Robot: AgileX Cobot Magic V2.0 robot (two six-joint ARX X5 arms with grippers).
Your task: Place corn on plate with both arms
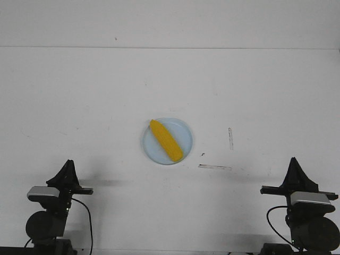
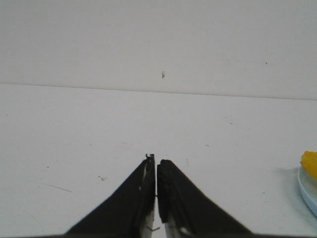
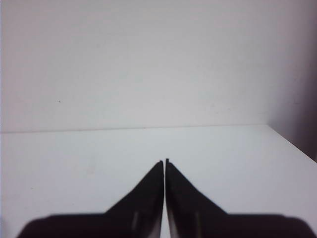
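In the front view, the corn point(image 1: 166, 141) is seen lying diagonally on the plate point(image 1: 183, 129) at the middle of the white table point(image 1: 95, 95), its pointed end toward the far left. The left gripper point(image 1: 67, 166) and the right gripper point(image 1: 294, 163) are parked at the near corners, well apart from the plate.

In the left wrist view, the left gripper point(image 2: 156, 159) is shown with its jaws pressed together, nothing between them; the corn point(image 2: 310, 164) and plate point(image 2: 307, 190) are glimpsed at the edge.

In the right wrist view, the right gripper point(image 3: 164, 162) is likewise closed and empty over the bare table point(image 3: 74, 153).
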